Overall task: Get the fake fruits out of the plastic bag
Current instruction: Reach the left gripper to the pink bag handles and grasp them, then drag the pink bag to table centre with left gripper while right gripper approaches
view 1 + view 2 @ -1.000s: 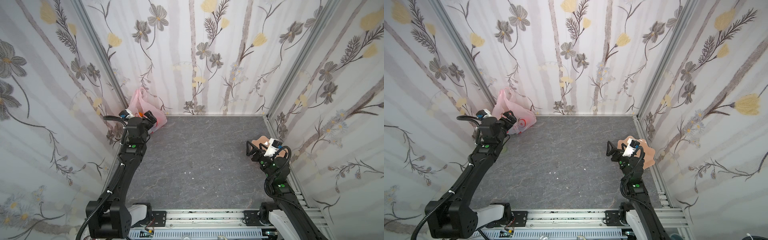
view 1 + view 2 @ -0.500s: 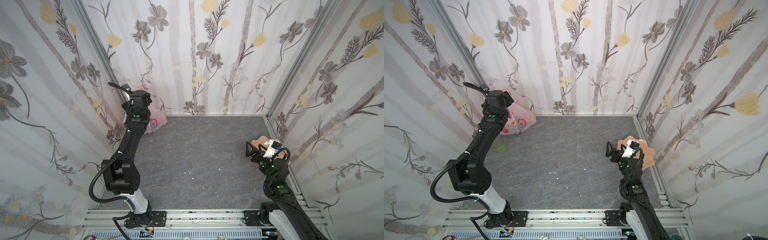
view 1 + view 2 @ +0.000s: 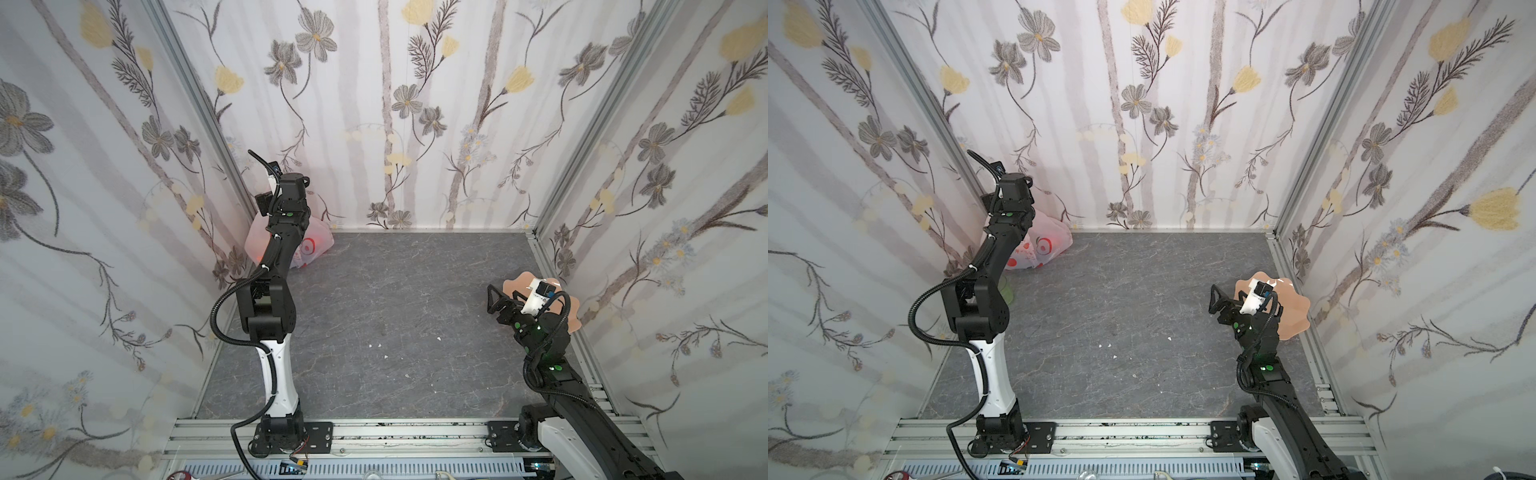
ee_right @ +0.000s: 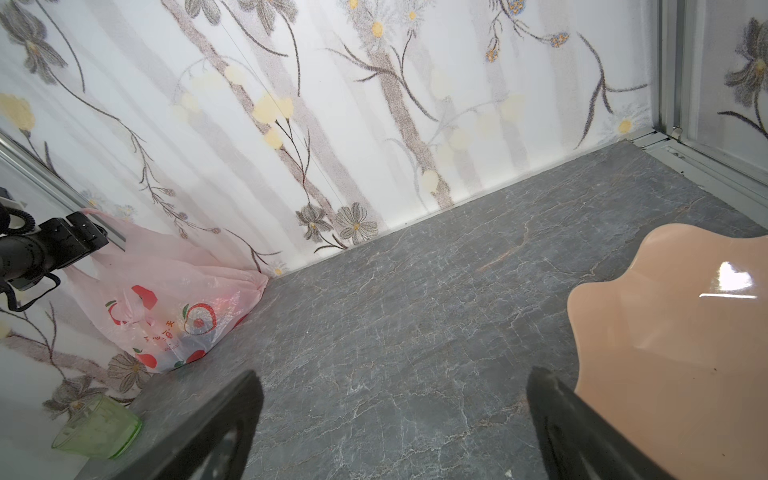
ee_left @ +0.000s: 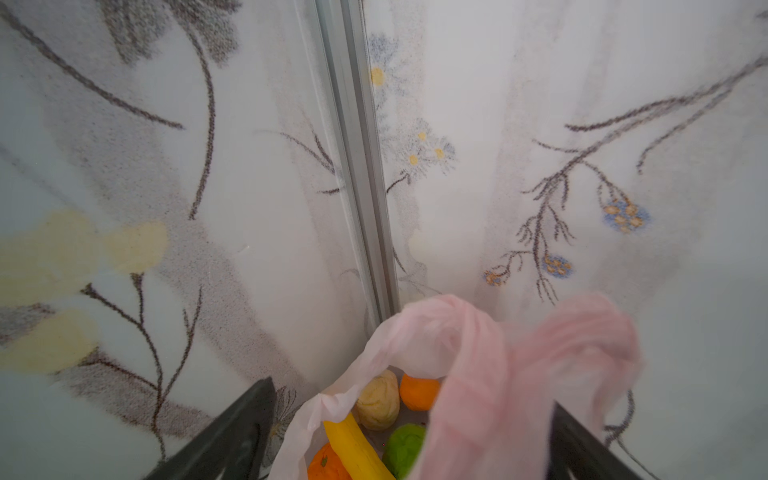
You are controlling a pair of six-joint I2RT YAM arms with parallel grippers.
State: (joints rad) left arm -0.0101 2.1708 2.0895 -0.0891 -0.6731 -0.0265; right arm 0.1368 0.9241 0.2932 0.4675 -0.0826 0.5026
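My left gripper (image 5: pixel 411 392) hangs over the mouth of the plastic bag (image 5: pixel 478 374). Its jaws are spread wide with nothing clamped, and the two handle loops droop across the gap between them. The bag sits in the far left corner of the table (image 4: pixel 415 332), pressed against both walls. My right gripper (image 4: pixel 392 374) is also wide open and empty, low at the right side next to the peach wavy-edged plate (image 4: pixel 685 332).

The likeliest slip, I think, is closing on film instead of fruit. The bag is thin, translucent pink plastic, limp and crinkled, and a loop caught in my jaws would lift the whole bag. The loops also flop over the opening and hide part of what lies inside.

The fruits are smooth, glossy and mostly rounded: a banana (image 5: pixel 353 449), an orange (image 5: pixel 419 390), a second orange (image 5: pixel 328 465), a bumpy green fruit (image 5: pixel 405 449) and a beige walnut-shaped one (image 5: pixel 378 401). They are packed touching each other, so I expect one to squirt sideways under a pinch, or a neighbour to roll into its place. The long curved banana looks the easiest to span.

The corner is tight, and the aluminium post (image 5: pixel 357 166) and the walls leave little room to tilt. A translucent green cup (image 4: pixel 97 432) stands near the bag, where my left arm could tip it.
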